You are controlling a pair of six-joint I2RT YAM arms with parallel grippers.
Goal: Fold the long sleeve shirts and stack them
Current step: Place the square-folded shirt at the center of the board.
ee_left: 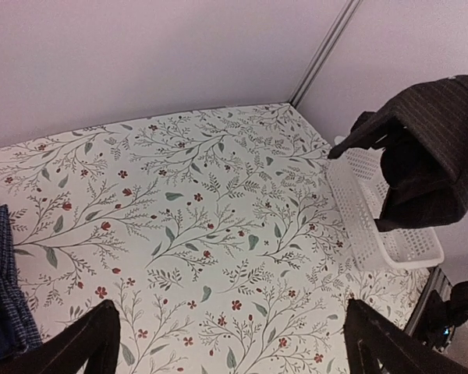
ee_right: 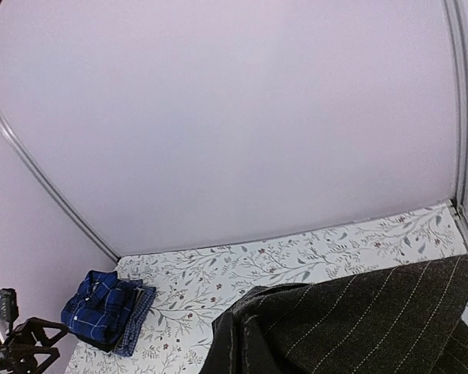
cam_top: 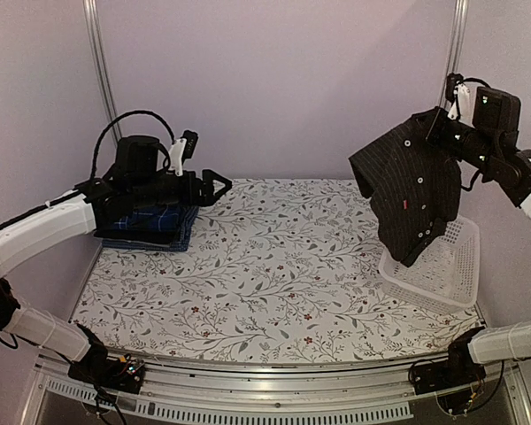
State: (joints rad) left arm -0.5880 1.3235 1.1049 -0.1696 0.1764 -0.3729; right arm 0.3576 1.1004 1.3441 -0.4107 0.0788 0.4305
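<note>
A black pinstriped long sleeve shirt (cam_top: 413,186) hangs in the air above the white mesh basket (cam_top: 456,266). My right gripper (cam_top: 442,126) is shut on the shirt's top edge at the far right. In the right wrist view the shirt's cloth (ee_right: 359,319) fills the lower right behind the shut fingers. A folded blue plaid shirt (cam_top: 155,221) tops a small stack at the far left, also seen in the right wrist view (ee_right: 100,308). My left gripper (cam_top: 217,186) hovers open just right of that stack, its fingers (ee_left: 82,343) wide apart over bare tablecloth.
The white mesh basket (ee_left: 374,226) sits at the table's right edge, under the hanging shirt (ee_left: 429,148). The floral tablecloth (cam_top: 274,266) covers the middle of the table. Walls and metal frame posts (cam_top: 102,71) close in the back and sides.
</note>
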